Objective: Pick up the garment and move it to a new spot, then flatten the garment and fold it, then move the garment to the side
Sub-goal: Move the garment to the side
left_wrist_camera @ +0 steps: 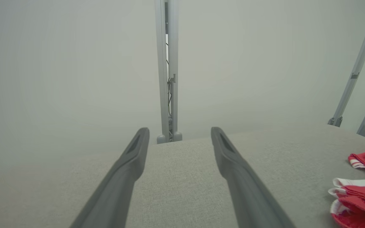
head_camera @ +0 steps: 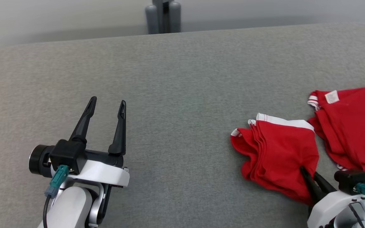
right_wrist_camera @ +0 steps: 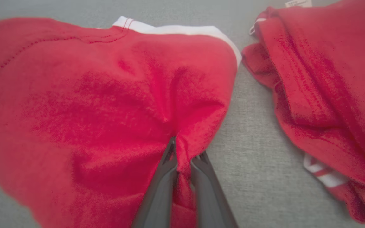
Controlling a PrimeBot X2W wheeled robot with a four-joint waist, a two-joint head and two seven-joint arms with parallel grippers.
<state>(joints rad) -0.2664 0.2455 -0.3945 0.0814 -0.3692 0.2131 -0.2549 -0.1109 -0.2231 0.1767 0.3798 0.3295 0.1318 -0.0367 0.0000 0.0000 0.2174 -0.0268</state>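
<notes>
The garment (head_camera: 277, 148), red with a white band (head_camera: 284, 121) along its far edge, was seen lying folded in layers on the grey desk (head_camera: 169, 79), at the robot's right and toward the near edge. The right gripper (head_camera: 307, 171) was set against its near side, and the jaws were closed almost fully on a pinched ridge of the red cloth; in the right wrist view a narrow fold of the cloth (right_wrist_camera: 182, 177) was seen squeezed between the two dark fingers. The rest of the garment lay on the desk beyond the fingertips.

A second red bundle (head_camera: 353, 133), marked by a white label (head_camera: 331, 96) and striped trim, was found just beside it at the far right; a strip of bare desk was visible between the two, and whether they were joined could not be told.

The left gripper (head_camera: 108, 102) was held over bare desk at the robot's left, well apart from the cloth, with the jaws spread wide and nothing between them. Grey posts (head_camera: 163, 15) were seen beyond the far edge.
</notes>
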